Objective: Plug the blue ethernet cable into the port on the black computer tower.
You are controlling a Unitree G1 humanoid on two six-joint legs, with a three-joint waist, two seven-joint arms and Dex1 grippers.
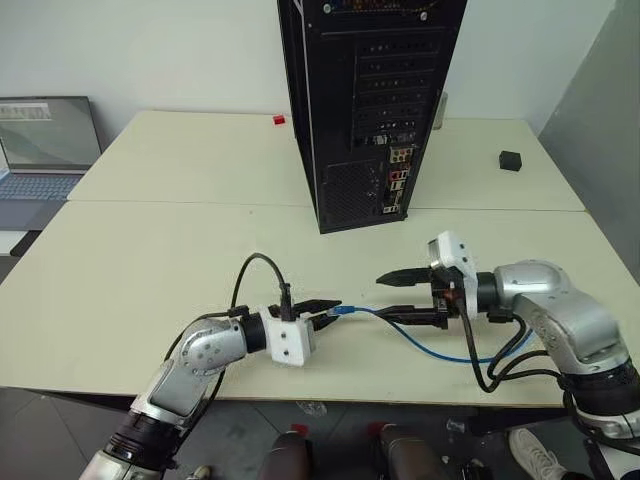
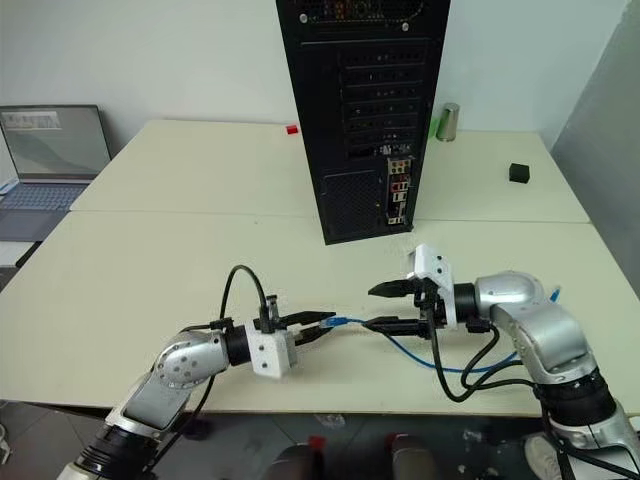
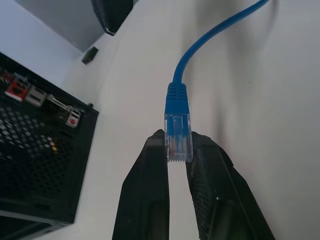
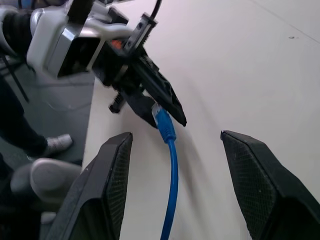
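Your left gripper [image 1: 322, 309] pinches the clear plug of the blue ethernet cable [image 3: 178, 131] between closed fingers, holding it just above the cream table [image 1: 150, 260], in front of the black computer tower [image 1: 365, 100] and well short of its rear panel. Your right gripper [image 1: 400, 297] faces it with jaws spread wide and nothing between them, the cord running loose past its lower finger and looping toward the table's near edge. The left wrist view gives you the plug's contacts and blue boot close up, detail the head views reduce to a speck; the right wrist view shows both open right fingers [image 4: 105, 185] straddling the cord. The right eye view adds a metal can [image 2: 447, 121] beside the tower. Count one cable, one tower, one laptop [image 1: 45, 150], one small black block [image 1: 510, 160], one red piece [image 1: 279, 120].
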